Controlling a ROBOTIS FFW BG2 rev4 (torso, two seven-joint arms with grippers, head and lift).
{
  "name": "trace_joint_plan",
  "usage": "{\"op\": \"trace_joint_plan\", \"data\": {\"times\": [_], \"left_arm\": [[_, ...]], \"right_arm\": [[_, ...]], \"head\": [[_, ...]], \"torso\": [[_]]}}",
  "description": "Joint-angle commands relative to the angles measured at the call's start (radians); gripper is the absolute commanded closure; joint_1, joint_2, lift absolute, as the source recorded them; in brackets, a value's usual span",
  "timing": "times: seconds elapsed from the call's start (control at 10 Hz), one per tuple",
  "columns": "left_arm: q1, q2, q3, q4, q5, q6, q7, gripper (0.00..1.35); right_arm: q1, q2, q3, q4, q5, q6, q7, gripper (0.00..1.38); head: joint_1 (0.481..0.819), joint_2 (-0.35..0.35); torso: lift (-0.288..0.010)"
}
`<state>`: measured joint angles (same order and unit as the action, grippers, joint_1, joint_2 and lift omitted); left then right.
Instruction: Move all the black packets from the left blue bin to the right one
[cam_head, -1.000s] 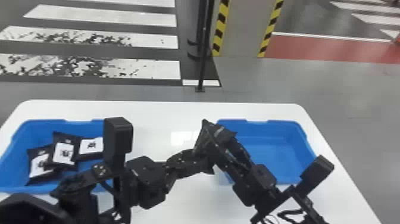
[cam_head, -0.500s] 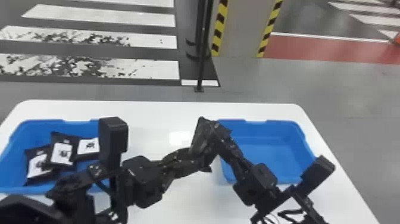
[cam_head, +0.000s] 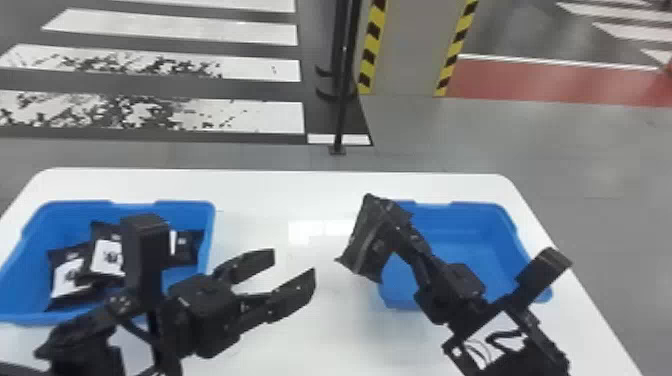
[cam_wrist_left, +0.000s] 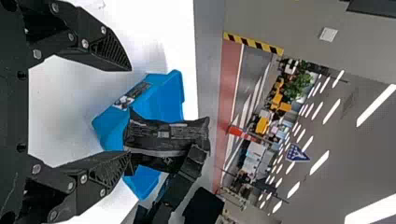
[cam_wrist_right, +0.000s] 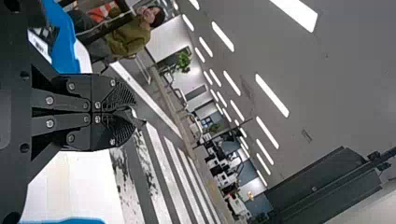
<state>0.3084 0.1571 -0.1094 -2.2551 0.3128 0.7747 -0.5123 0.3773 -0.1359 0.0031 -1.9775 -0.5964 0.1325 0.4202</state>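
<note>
In the head view my left gripper (cam_head: 295, 272) stands open over the middle of the table, nothing between its fingers. My right gripper (cam_head: 400, 225) is shut on a black packet (cam_head: 367, 240), which hangs beside the right blue bin's left wall (cam_head: 392, 295). Several black packets with white labels (cam_head: 107, 257) lie in the left blue bin (cam_head: 30, 315), partly behind the left arm. The left wrist view has my open left gripper (cam_wrist_left: 130, 112) and, beyond it, the held packet (cam_wrist_left: 168, 137). In the right wrist view, my right gripper (cam_wrist_right: 123, 112) has its fingers together on the packet's edge (cam_wrist_right: 139, 122).
Both bins stand on a white table (cam_head: 260, 192), one at each side. The two arms reach in from the front, their grippers close to each other near the middle. A thin black pole (cam_head: 341, 100) stands on the floor behind the table.
The left gripper has let go of the packet and drawn back to the left, now apart from it. The packet is now with the right gripper, which has closed on it and moved a little.
</note>
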Motion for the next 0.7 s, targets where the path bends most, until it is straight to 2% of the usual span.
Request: {"op": "trace_joint_plan", "data": {"times": [0.0, 0.1, 0.2, 0.4, 0.5, 0.6], "left_arm": [[0.033, -0.013, 0.062, -0.021, -0.012, -0.014, 0.000, 0.18], [0.050, -0.019, 0.095, -0.034, -0.018, -0.014, 0.000, 0.18], [0.055, -0.021, 0.117, -0.041, -0.024, -0.011, 0.000, 0.18], [0.062, -0.022, 0.147, -0.048, -0.026, -0.014, 0.000, 0.18], [0.062, -0.022, 0.157, -0.051, -0.026, -0.014, 0.000, 0.18], [0.062, -0.022, 0.171, -0.053, -0.026, -0.014, 0.000, 0.18]], "right_arm": [[-0.090, -0.039, -0.011, 0.099, 0.040, -0.003, -0.012, 1.28], [-0.159, -0.060, -0.011, 0.180, 0.084, -0.003, -0.020, 1.28], [-0.213, -0.071, -0.013, 0.256, 0.126, -0.017, -0.032, 1.28], [-0.265, -0.060, -0.093, 0.329, 0.327, -0.061, -0.077, 1.28], [-0.262, -0.041, -0.161, 0.339, 0.409, -0.071, -0.100, 1.17], [-0.235, -0.022, -0.212, 0.322, 0.433, -0.076, -0.121, 0.72]], "head": [[0.695, -0.138], [0.695, -0.131], [0.695, -0.122], [0.695, -0.128], [0.695, -0.153], [0.695, -0.190]], "torso": [[-0.140], [-0.140], [-0.140], [-0.140], [-0.140], [-0.140]]}}
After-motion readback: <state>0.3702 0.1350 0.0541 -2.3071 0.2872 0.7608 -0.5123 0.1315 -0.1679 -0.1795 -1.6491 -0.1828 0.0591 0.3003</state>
